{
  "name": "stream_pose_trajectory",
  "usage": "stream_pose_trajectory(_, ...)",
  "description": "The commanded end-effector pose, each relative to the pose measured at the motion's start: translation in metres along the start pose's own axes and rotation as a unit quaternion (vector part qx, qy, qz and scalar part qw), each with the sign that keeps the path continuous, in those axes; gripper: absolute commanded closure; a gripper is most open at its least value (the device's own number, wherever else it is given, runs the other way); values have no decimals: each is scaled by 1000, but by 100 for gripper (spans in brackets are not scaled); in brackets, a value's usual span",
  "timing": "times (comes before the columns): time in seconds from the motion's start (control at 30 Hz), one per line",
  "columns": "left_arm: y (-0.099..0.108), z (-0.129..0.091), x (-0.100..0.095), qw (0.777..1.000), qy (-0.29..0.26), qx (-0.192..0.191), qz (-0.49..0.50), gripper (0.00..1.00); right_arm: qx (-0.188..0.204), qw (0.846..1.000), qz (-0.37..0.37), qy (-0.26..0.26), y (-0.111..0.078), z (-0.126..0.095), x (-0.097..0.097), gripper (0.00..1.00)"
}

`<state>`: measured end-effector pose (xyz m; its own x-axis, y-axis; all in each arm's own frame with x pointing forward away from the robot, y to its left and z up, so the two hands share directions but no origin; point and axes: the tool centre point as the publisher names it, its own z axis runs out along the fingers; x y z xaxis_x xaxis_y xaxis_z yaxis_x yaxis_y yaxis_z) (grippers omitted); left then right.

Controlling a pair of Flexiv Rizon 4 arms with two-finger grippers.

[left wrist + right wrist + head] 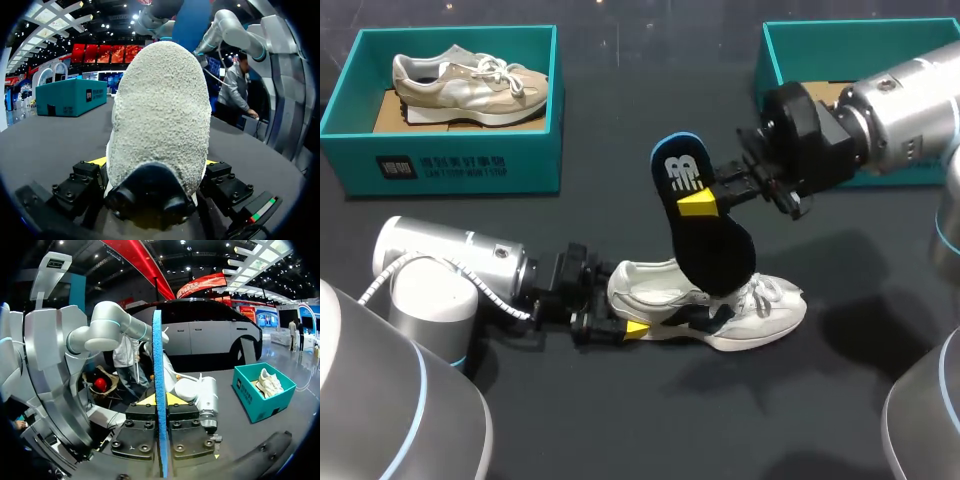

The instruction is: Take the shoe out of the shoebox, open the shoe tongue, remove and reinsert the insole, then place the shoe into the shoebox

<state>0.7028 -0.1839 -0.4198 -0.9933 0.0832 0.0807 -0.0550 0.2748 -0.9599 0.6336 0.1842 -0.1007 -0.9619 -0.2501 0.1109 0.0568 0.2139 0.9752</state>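
Left gripper is clamped on the heel of the white shoe. The shoe sits on its sole mid-table, outside both boxes. Right gripper pinches the insole flat between its pads near the upper, printed end. The insole stands nearly upright, toe end down in the air above the shoe. I read this as the insole step, but can't tell from here whether it's coming out or going in. If in, I'd lay the insole lower toward the toe box, keep it centred on the opening to clear tongue and laces, and feed it along the shoe while the left braces against the push. Risk: the toe end folds or snags on the tongue. The teal shoebox behind my right arm comes later.
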Motion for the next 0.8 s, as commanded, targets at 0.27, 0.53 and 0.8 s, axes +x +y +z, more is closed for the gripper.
stream_pose_trajectory(0.27,3,0,-1,1000,0,-1,0,100,-46,997,32,-44,-12,-19,43,100)
stream_pose_trajectory(0.53,3,0,-1,1000,0,-1,0,100,-65,995,49,-61,-4,-27,53,100)
stream_pose_trajectory(0.8,3,0,-1,1000,0,-1,0,100,-101,987,96,-85,3,-33,77,100)
